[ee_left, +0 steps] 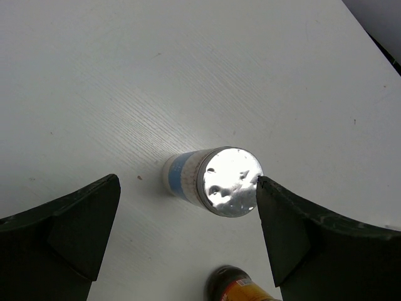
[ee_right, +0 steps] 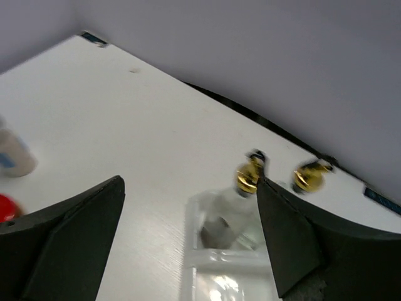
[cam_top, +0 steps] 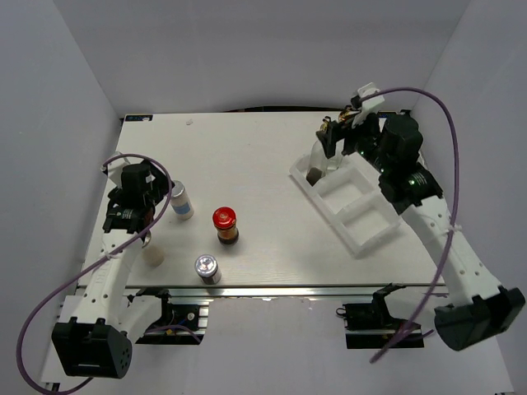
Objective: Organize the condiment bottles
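Left end effector [ee_left: 188, 183] wide open over silver-lidded shaker [ee_left: 229, 182].

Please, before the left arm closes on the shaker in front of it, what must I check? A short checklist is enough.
1. Left gripper open: ok.
2. Shaker upright: ok.
3. Shaker centred between the fingers: not ok, it sits close against one finger.
4. Fingers low enough to grip the body: not ok, they are still above it.
5. Tray has free compartments: ok, two look empty.
6. Right gripper open, holding nothing: ok.
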Motion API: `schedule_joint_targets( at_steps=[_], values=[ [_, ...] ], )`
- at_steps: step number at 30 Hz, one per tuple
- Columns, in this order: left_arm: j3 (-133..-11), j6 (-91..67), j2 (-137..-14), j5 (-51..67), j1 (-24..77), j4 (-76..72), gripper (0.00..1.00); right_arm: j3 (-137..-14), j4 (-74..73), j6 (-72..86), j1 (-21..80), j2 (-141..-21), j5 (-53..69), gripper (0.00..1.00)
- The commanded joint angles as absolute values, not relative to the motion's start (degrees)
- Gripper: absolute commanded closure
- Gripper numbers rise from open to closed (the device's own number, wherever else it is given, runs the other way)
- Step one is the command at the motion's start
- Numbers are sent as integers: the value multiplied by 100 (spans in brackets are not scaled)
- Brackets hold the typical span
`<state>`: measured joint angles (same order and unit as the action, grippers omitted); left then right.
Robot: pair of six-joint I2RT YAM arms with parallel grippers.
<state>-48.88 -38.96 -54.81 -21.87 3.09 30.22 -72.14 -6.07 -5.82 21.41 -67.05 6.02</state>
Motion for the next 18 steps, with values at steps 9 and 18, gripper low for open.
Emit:
schedule_joint_targets(
  at_steps=[9, 18],
  values=[
    [-4896, -3876, -5283, -1882, 290, 3147, 2, -7902, -2171, -1459, 4585, -7443, 1116, 11],
    [-4834, -3815, -4799, -1460, 299, 3348, 2, -6857, -1276, -1591, 5536, -8366, 1687, 11]
  ],
)
